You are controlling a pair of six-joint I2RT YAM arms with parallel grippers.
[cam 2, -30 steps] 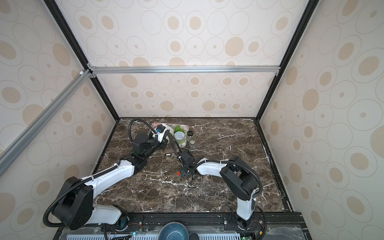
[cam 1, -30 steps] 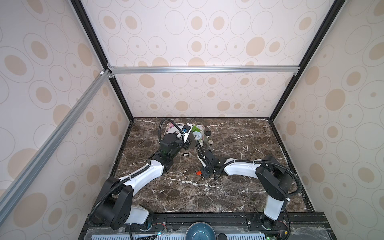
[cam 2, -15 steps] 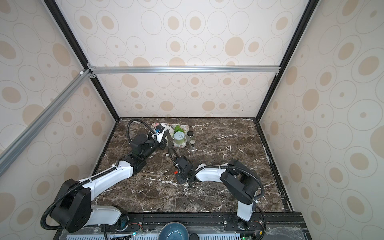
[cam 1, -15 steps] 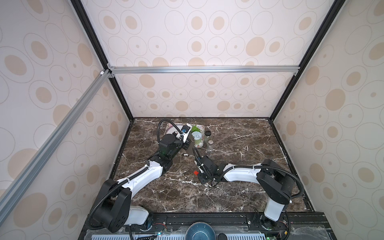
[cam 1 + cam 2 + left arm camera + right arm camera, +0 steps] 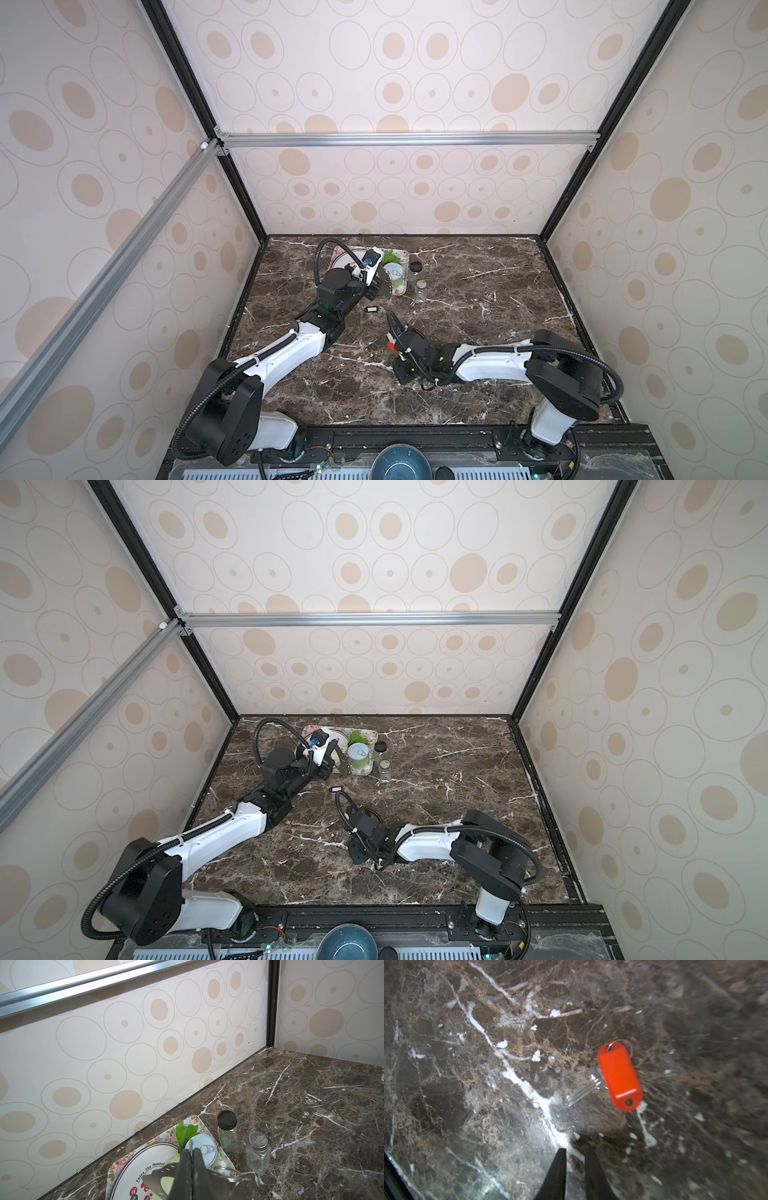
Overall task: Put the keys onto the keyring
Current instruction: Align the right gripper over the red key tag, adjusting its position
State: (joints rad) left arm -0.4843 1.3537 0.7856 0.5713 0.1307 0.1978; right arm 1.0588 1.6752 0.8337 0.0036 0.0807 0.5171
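Observation:
My left gripper [image 5: 190,1159] is shut on the keyring [image 5: 158,1178], a flat grey loop with small holes along its edge and a wire ring on one side. It holds the keyring above the tray; in both top views the grey loop [image 5: 338,762] shows beside the gripper [image 5: 374,286]. A black key tag [image 5: 372,309] lies on the marble. The red key [image 5: 619,1076], an orange-red tag over a silver blade, lies flat a short way ahead of my right gripper [image 5: 575,1150]. That gripper stands slightly open with nothing between its fingers, low over the table [image 5: 401,365].
A floral tray [image 5: 124,1160] at the back holds a white plate [image 5: 145,1159], a can [image 5: 204,1147] and green leaves [image 5: 186,1132]. A spice jar [image 5: 227,1132] and a glass shaker [image 5: 257,1153] stand beside it. A blue bowl [image 5: 395,461] sits at the front rail.
My right arm has swung toward the near side, so its gripper now sits just short of the red key, and its jaws have parted a little. The left gripper has barely moved.

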